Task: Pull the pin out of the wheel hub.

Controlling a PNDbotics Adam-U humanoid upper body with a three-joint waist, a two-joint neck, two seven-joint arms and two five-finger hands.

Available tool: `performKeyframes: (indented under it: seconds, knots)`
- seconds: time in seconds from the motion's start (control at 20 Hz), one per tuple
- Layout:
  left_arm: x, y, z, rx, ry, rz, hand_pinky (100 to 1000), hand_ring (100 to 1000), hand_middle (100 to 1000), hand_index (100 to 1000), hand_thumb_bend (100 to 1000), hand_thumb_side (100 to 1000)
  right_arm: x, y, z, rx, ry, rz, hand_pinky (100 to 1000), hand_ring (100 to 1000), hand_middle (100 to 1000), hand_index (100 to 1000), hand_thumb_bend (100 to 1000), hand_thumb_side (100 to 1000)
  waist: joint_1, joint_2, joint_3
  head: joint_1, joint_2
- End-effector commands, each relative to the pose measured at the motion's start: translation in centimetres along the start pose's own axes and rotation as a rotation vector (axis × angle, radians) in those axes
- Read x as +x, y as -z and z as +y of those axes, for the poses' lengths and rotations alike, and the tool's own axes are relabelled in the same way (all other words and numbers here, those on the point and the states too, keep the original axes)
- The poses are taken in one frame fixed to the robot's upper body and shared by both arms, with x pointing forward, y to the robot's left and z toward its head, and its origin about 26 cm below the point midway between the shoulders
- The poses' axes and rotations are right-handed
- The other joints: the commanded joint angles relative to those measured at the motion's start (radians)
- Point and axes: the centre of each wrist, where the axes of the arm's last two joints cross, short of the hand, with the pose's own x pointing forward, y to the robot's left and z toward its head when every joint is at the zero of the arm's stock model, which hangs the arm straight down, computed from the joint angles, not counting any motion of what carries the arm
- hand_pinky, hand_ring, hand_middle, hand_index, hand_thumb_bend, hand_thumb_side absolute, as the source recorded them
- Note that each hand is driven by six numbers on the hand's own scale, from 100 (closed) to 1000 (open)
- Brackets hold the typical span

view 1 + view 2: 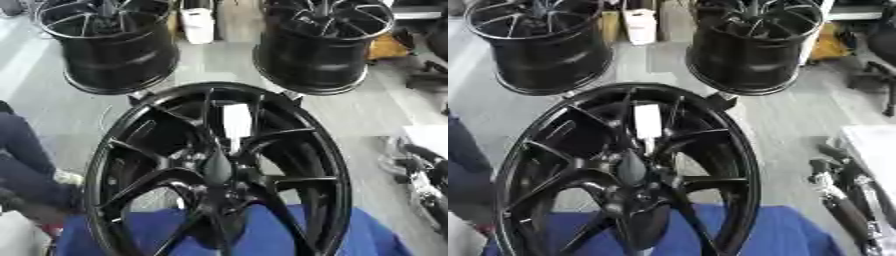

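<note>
A large black wheel hub (219, 170) with thin spokes stands tilted in the middle, its lower part over a blue cloth (262, 235). A white oblong piece (647, 121), which may be the pin, shows between the upper spokes just above the hub's dark centre cap (632, 167); it narrows toward the centre. My right hand (837, 187), black and silver, hangs low at the right, apart from the wheel; its fingers are not made out. The left hand shows in no view.
Two more black wheels (109, 45) (319, 42) stand on the grey floor behind. A white box (198, 22) is between them. A person's dark blue trouser leg (22, 160) and light shoe are at the left edge.
</note>
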Motion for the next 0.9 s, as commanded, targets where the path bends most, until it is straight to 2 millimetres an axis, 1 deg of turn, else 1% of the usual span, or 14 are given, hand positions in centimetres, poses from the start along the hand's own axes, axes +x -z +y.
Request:
performKeyframes:
  seconds: [0.05, 0.2, 0.25, 0.45, 0.65, 0.7, 0.75, 0.9]
  knots:
    - [1.1, 0.2, 0.7, 0.0, 0.038, -0.021, 649, 552, 517, 695, 372, 560, 2.4, 0.5, -2.3, 0.064, -0.111, -0.089, 709, 849, 918, 886, 100, 544, -0.008, -0.018, 0.001, 0.0, -0.004]
    - [1.3, 0.4, 0.7, -0.008, 0.049, -0.019, 649, 552, 517, 695, 371, 559, 4.3, 0.5, -3.3, 0.129, -0.219, -0.147, 727, 866, 931, 902, 100, 497, -0.02, -0.017, 0.006, -0.001, -0.004]
    - [1.4, 0.4, 0.8, -0.009, 0.051, -0.019, 649, 552, 517, 695, 371, 559, 4.8, 0.6, -3.6, 0.147, -0.253, -0.163, 728, 867, 932, 903, 100, 493, -0.022, -0.017, 0.006, -0.002, -0.004]
    - [1.5, 0.4, 0.9, -0.015, 0.062, -0.017, 649, 552, 517, 695, 370, 558, 6.1, 1.6, -4.5, 0.23, -0.361, -0.237, 750, 883, 943, 920, 100, 413, -0.028, -0.02, 0.008, -0.002, 0.002]
    - [1.7, 0.4, 1.1, -0.019, 0.073, -0.018, 649, 552, 516, 695, 370, 557, 7.7, 3.4, -4.4, 0.361, -0.473, -0.319, 769, 897, 953, 933, 100, 342, -0.034, -0.026, 0.012, -0.006, 0.007]
    - [1.6, 0.4, 1.1, -0.021, 0.074, -0.016, 649, 552, 516, 695, 370, 557, 8.2, 3.9, -4.3, 0.395, -0.495, -0.339, 771, 898, 951, 934, 100, 420, -0.035, -0.029, 0.013, -0.007, 0.009]
    - [1.6, 0.4, 1.1, -0.024, 0.075, -0.013, 649, 553, 516, 695, 369, 557, 8.7, 4.4, -4.2, 0.427, -0.511, -0.359, 772, 898, 953, 934, 100, 329, -0.036, -0.031, 0.014, -0.009, 0.011]
    - [1.5, 0.4, 1.0, -0.04, 0.075, -0.008, 649, 553, 516, 695, 368, 557, 10.4, 5.8, -4.2, 0.508, -0.55, -0.388, 779, 903, 953, 941, 100, 342, -0.037, -0.038, 0.022, -0.02, 0.017]
